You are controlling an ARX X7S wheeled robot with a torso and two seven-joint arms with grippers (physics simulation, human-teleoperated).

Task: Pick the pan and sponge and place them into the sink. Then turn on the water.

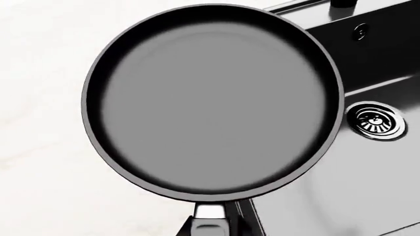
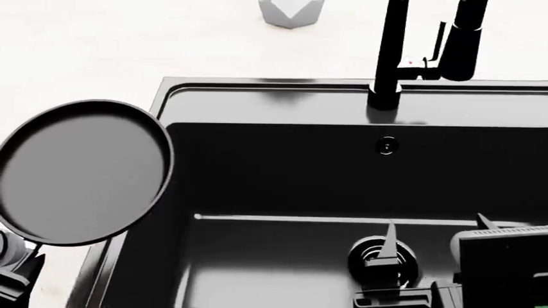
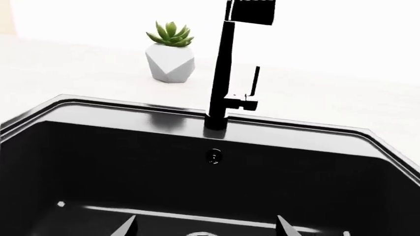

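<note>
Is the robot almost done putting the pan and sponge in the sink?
Not yet. The left arm carries the pan by its handle, over the sink's left rim, not set down. The right gripper sits open over the drain. The sponge isn't in view anywhere, so I can't tell about it. No water runs from the faucet, so that's left.

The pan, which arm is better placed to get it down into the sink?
Left. Its wrist view shows the pan on that arm, hanging over the sink edge; the right gripper is above the basin.
</note>
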